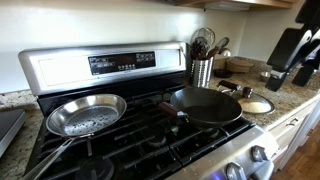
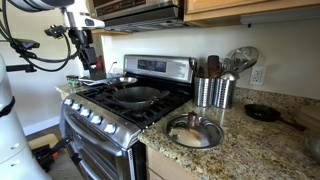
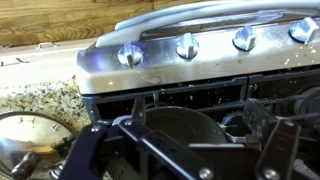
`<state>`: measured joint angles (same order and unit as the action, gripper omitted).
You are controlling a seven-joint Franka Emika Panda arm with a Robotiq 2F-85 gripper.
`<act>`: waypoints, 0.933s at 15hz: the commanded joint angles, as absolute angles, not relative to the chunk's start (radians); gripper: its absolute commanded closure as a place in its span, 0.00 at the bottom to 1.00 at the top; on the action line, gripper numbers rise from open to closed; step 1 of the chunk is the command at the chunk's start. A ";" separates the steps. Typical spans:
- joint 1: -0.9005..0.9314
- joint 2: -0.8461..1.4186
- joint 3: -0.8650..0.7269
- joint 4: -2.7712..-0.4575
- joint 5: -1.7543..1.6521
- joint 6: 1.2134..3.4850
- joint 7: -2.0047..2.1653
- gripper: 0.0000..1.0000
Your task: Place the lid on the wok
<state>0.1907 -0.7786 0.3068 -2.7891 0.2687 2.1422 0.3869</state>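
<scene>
The black wok (image 1: 205,105) sits on a stove burner, handle pointing towards the silver pan; it also shows in the second exterior view (image 2: 135,96) and the wrist view (image 3: 178,130). The round shiny lid (image 1: 256,104) lies flat on the granite counter beside the stove, seen in both exterior views (image 2: 193,131) and at the wrist view's lower left (image 3: 25,147). My gripper (image 1: 297,55) (image 2: 88,62) hangs in the air over the stove, above the wok and near the lid. In the wrist view its jaws (image 3: 197,110) are open and empty.
A shiny silver pan (image 1: 85,115) rests on a neighbouring burner. Metal utensil holders (image 2: 213,92) stand on the counter behind the lid. A small dark pan (image 2: 262,113) lies farther along the counter. The stove's knobs (image 3: 186,45) line its front edge.
</scene>
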 commanded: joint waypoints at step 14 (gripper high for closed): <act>-0.066 -0.506 0.023 -2.742 -0.193 2.307 -0.013 0.00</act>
